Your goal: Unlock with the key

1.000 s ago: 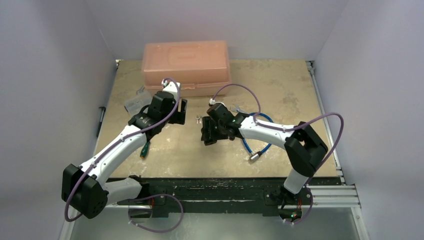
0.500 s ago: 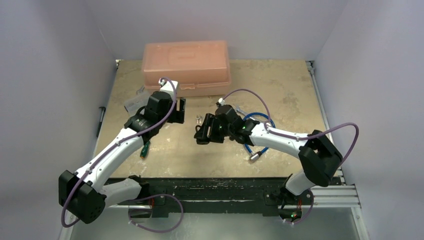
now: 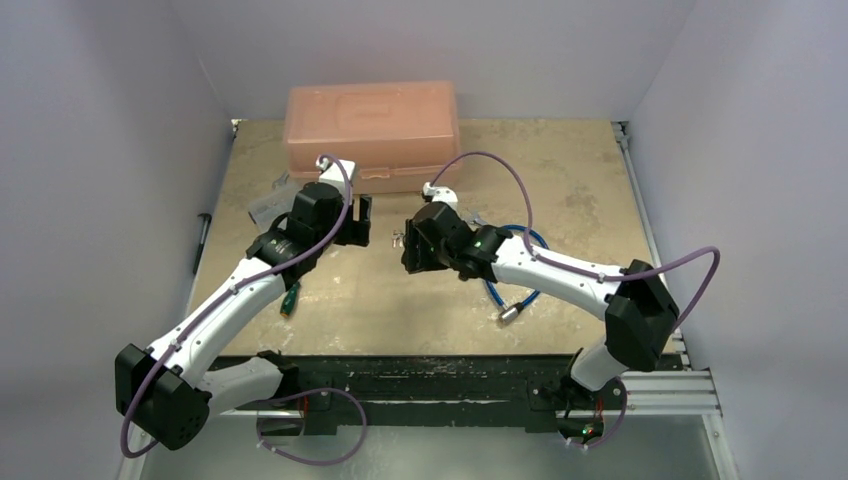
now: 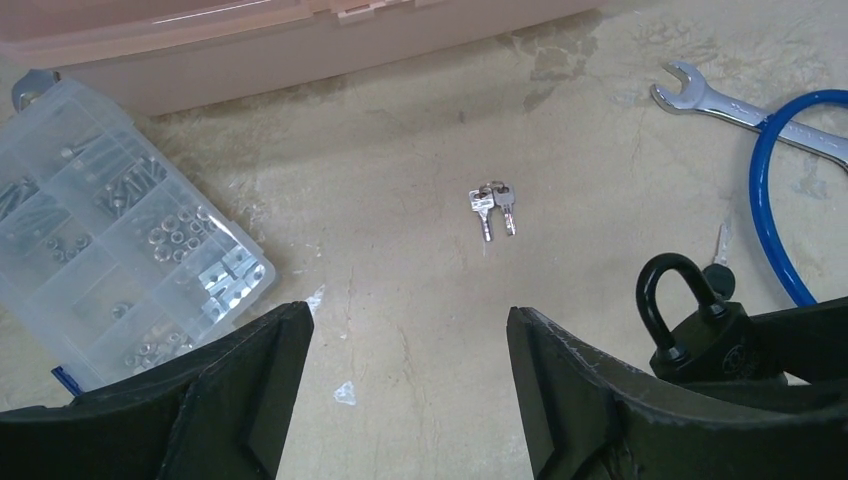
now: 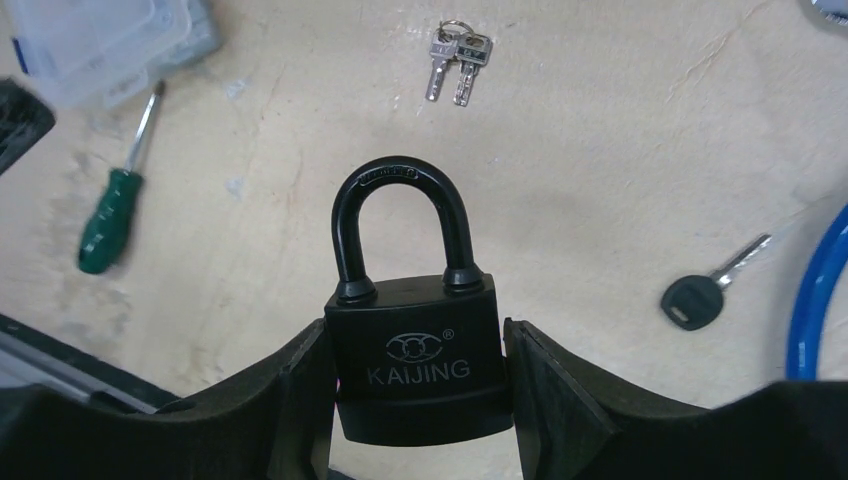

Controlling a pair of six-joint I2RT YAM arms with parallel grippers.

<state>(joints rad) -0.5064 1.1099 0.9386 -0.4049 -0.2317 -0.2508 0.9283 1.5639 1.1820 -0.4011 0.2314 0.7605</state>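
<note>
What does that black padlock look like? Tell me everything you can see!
The black padlock is matte black all over: a squarish body and a curved shackle, both legs seated in the body, so it looks locked. KAIJING is printed under a small logo. The right gripper clamps the body's sides, shackle pointing away from the wrist.

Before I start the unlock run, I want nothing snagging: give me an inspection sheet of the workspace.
Surface: beige table, scuffed and stained.
Job's things: black padlock held, shackle seated; black-headed key lying loose near the blue cable.
Clutter: silver keys, green screwdriver, parts organizer, wrench, pink case.
Grippers: right gripper shut on the padlock; left gripper open, empty.
Cables: purple leads loop along both arms; blue cable looped on the table.
Surroundings: plain walls on three sides.
</note>
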